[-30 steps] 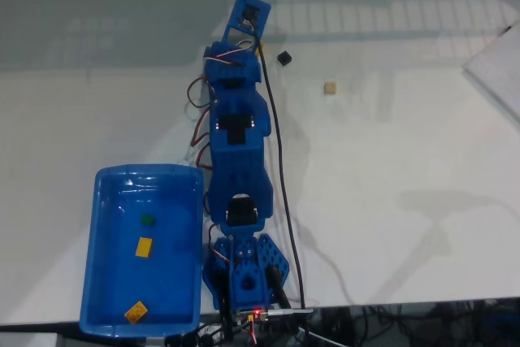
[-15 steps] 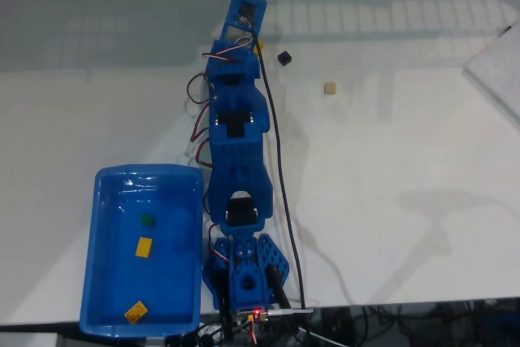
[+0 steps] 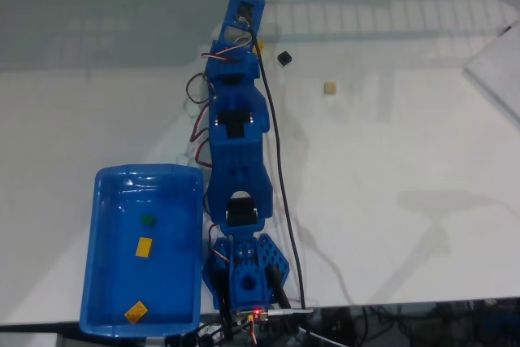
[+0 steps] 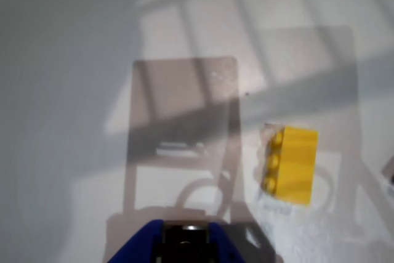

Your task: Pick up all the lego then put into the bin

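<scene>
In the fixed view the blue bin (image 3: 97,233) sits at the lower left and holds a dark green lego (image 3: 147,219) and two yellow lego bricks (image 3: 145,247) (image 3: 136,311). A black lego (image 3: 283,58) and a tan lego (image 3: 330,88) lie on the white table at the far side. My arm stretches away from its base, with the gripper (image 3: 246,12) under the camera mount, left of the black brick. In the wrist view a yellow lego (image 4: 289,164) lies on the table to the right of the gripper's blue tip (image 4: 184,241). The fingers are hidden.
A black cable (image 3: 280,168) runs along the arm's right side down to the base (image 3: 244,278). A pale sheet (image 3: 497,71) lies at the table's upper right. The table's front edge (image 3: 406,305) runs along the bottom of the fixed view, with wires beneath.
The arm has reached slightly farther from its base, and the gripper end has shifted a little up and left in the fixed view. The bricks have not moved.
</scene>
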